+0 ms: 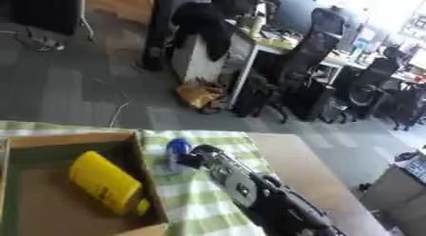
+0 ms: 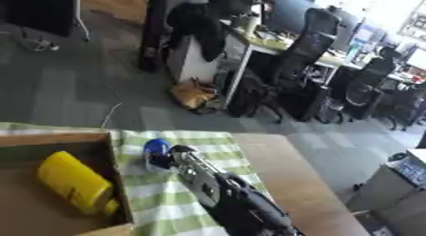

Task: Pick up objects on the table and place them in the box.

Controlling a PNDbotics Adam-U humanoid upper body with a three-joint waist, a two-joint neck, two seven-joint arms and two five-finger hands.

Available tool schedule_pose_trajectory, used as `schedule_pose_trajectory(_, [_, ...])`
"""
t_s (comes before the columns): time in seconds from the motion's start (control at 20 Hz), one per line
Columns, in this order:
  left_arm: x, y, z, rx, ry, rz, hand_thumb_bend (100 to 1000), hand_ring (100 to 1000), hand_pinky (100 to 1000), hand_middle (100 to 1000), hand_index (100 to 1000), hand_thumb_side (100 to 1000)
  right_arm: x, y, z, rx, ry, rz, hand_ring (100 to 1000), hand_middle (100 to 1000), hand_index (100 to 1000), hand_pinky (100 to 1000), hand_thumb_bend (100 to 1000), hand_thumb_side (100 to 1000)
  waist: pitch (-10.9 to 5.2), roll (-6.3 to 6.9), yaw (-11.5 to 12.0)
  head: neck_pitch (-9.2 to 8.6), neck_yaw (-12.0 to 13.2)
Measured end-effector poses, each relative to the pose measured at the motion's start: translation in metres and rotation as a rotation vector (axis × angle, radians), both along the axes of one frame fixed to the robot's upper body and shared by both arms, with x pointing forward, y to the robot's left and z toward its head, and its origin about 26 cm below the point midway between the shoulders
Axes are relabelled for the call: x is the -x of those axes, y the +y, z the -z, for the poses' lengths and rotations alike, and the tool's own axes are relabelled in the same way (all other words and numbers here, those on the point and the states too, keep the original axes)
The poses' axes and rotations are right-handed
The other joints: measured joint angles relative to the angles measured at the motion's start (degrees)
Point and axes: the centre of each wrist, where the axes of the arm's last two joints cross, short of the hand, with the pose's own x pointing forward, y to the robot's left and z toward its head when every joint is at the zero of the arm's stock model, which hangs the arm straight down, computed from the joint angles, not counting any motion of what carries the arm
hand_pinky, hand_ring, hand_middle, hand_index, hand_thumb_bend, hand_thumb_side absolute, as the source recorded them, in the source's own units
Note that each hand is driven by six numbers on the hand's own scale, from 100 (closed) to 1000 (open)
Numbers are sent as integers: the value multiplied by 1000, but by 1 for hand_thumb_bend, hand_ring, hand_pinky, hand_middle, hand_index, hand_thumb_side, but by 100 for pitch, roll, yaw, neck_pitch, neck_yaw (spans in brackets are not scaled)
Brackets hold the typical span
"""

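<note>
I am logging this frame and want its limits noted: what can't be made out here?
- Right hand: blur hides whether its fingers close on the blue-capped bottle.
- Yellow bottle in the box: label unreadable, blurred.
- Box: cut by the left and bottom edges in both views.
- Left hand: in neither view.

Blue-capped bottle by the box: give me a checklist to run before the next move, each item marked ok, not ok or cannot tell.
1. Right hand at the blue-capped bottle: ok.
2. Fingers closed round the bottle: cannot tell.
3. Bottle upright on the green checked cloth: ok.
4. Cardboard box beside the bottle, open on top: ok.
5. Room left in the box next to the yellow bottle: ok.
6. Left hand out of the way: cannot tell, not in view.
</note>
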Motion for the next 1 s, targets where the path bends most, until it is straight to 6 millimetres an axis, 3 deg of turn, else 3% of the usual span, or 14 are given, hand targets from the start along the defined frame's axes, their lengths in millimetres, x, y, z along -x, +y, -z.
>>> schedule_pose_trajectory(0.35, [0, -2, -1, 8, -4, 6, 100, 956, 926, 929, 966, 1000, 0, -6, -2, -7, -16, 25, 1000, 1000, 1000, 1000, 100, 1000, 122, -31, 60, -102, -106])
schedule_pose_trajectory(0.75, [0, -2, -2, 9, -10, 7, 100, 955, 925, 929, 966, 1000, -1, -8, -4, -8, -27, 33, 1000, 1000, 1000, 1000, 100, 1000, 173, -59, 74, -103, -137])
schedule_pose_trajectory(1.0, [0, -2, -2, 9, -11, 7, 100, 955, 925, 928, 966, 1000, -1, -9, -5, -4, -32, 33, 1000, 955, 1000, 1000, 100, 1000, 199, -59, 84, -106, -169])
